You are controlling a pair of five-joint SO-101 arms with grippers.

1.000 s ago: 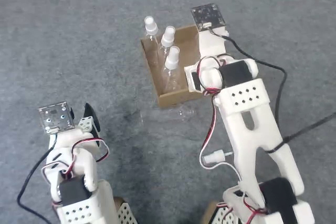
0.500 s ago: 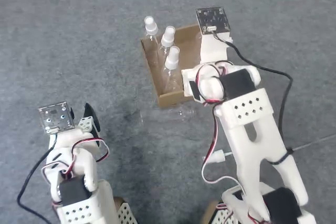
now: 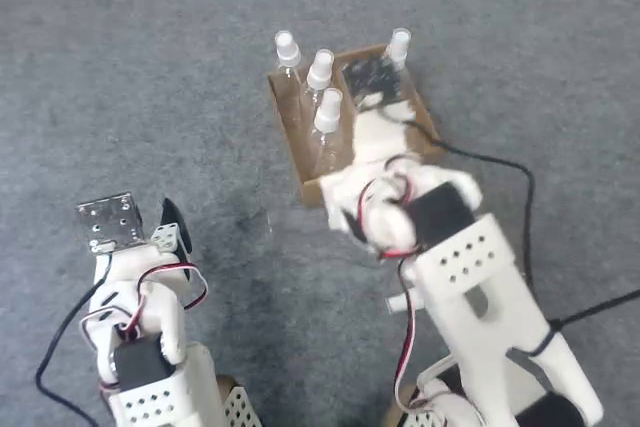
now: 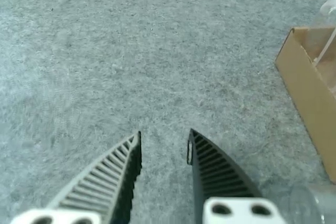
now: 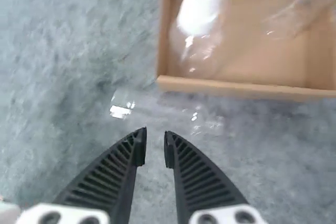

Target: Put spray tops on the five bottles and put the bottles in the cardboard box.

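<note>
Four capped bottles (image 3: 320,72) stand in the cardboard box (image 3: 308,187); the fifth bottle (image 5: 202,120) lies just outside its wall. Right gripper (image 5: 155,148) hovers nearby, jaws barely parted, empty; next it probably must grasp that bottle

Cardboard box (image 3: 288,135), open top, sits mid-desk toward the far edge. 4 clear bottles w/ white spray tops stand upright in it: 3 in a row (image 3: 320,69) along one wall, 1 (image 3: 398,45) at the far corner. 5th bottle (image 5: 197,119), clear, is on the desk just outside the box's near wall. Loose white spray top (image 3: 401,300) lies nearer the desk's near edge.
</note>
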